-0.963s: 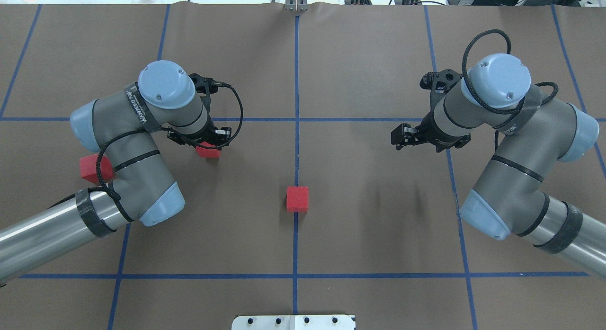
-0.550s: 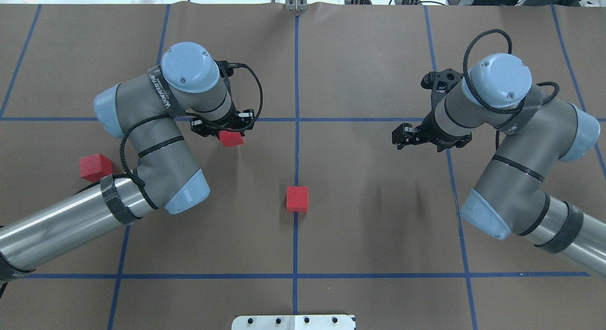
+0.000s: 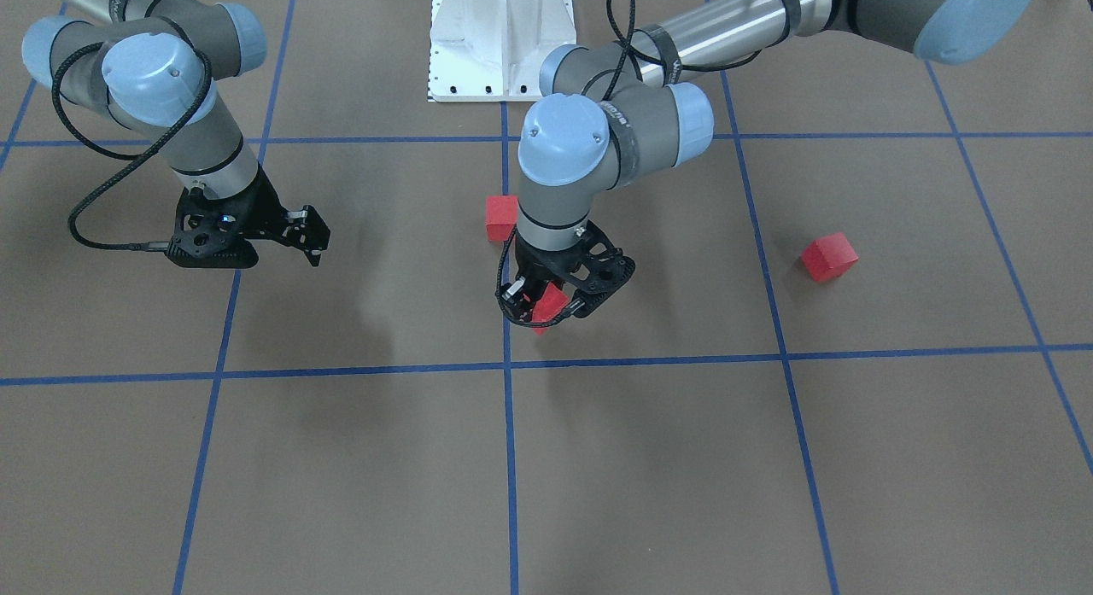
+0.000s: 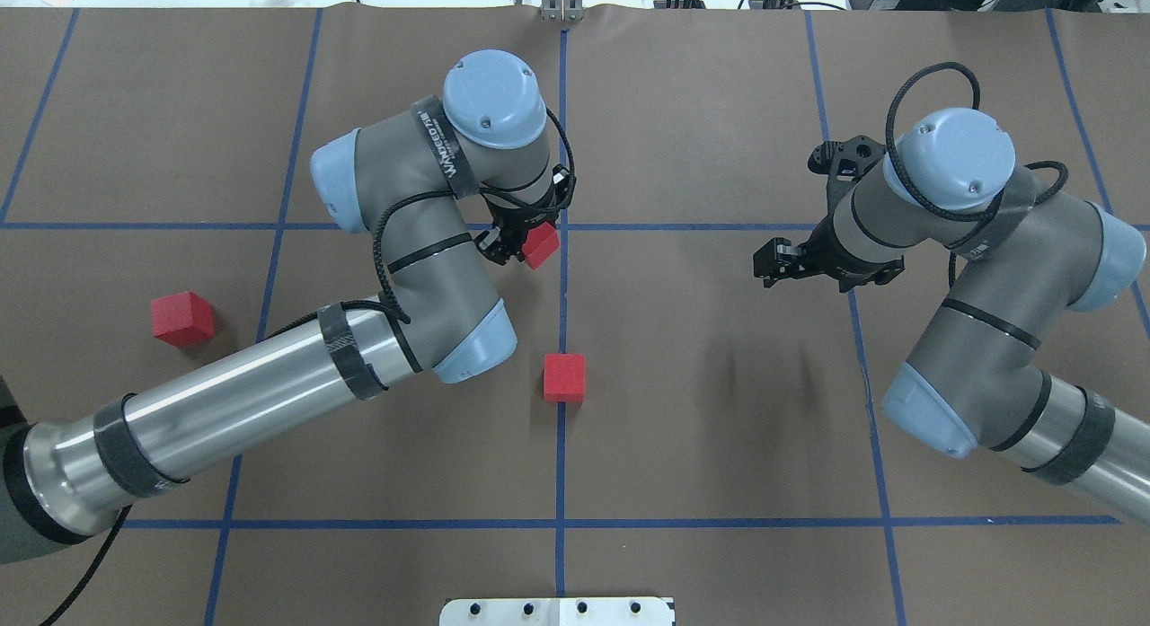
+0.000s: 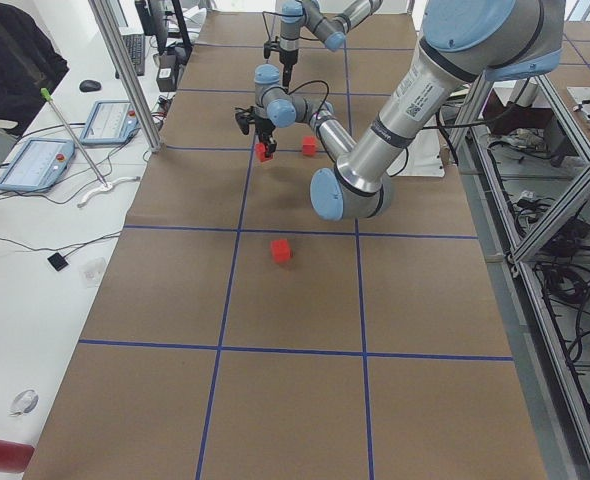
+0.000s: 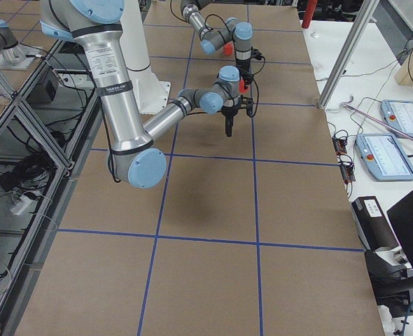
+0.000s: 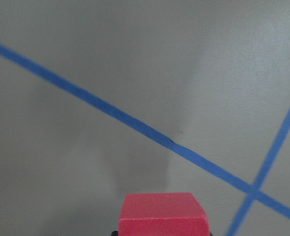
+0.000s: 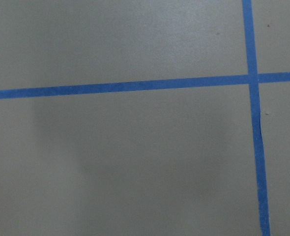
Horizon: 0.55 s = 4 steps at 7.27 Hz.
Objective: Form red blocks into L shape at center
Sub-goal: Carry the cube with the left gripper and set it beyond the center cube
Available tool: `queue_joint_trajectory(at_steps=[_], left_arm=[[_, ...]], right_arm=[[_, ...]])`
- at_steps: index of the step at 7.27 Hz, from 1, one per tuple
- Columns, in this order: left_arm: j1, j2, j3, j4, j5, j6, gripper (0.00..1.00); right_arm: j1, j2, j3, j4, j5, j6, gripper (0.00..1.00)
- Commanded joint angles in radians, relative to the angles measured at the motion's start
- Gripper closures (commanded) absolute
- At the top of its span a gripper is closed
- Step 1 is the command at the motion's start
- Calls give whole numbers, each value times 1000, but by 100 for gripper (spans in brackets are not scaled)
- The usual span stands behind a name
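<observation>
Left pincer (image 4: 526, 245) is clenched on 1 of the 3 red blocks (image 4: 542, 245), gripping it by its sides. The left wrist view shows that cube at the bottom edge with bare brown bench (image 4: 701, 428) beyond it, so it looks to be held clear of the surface. It hangs just on the robot's left of the central blue tape line (image 4: 561, 141), close to where that line crosses another.

A short way nearer the robot's base, the 2nd block (image 4: 564, 377) sits flat on the same tape line at the center, apart from the held cube and touching nothing.

Well away on the robot's left lies the 3rd block (image 4: 182, 319), alone and turned slightly askew to the grid.

On the robot's right, the right pincer (image 4: 773, 260) hovers over open bench with no block at it; whether its fingers are parted I cannot tell.

By my reading, about a third is done: 1 cube is placed, 1 is in carriage and needs setting flush against it, and the last needs fetching to close the L.
</observation>
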State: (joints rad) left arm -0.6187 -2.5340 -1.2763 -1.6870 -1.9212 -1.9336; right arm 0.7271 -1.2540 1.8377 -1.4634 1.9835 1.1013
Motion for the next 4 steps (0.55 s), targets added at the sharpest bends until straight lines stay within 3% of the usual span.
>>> queue_joint_trajectory(at_steps=[1, 4], left_arm=[[19, -51, 64, 1, 1, -141, 100], [25, -51, 58, 3, -1, -223, 100]], right_arm=[[0, -2, 2, 2, 0, 0, 0], [0, -2, 5, 2, 0, 3, 0]])
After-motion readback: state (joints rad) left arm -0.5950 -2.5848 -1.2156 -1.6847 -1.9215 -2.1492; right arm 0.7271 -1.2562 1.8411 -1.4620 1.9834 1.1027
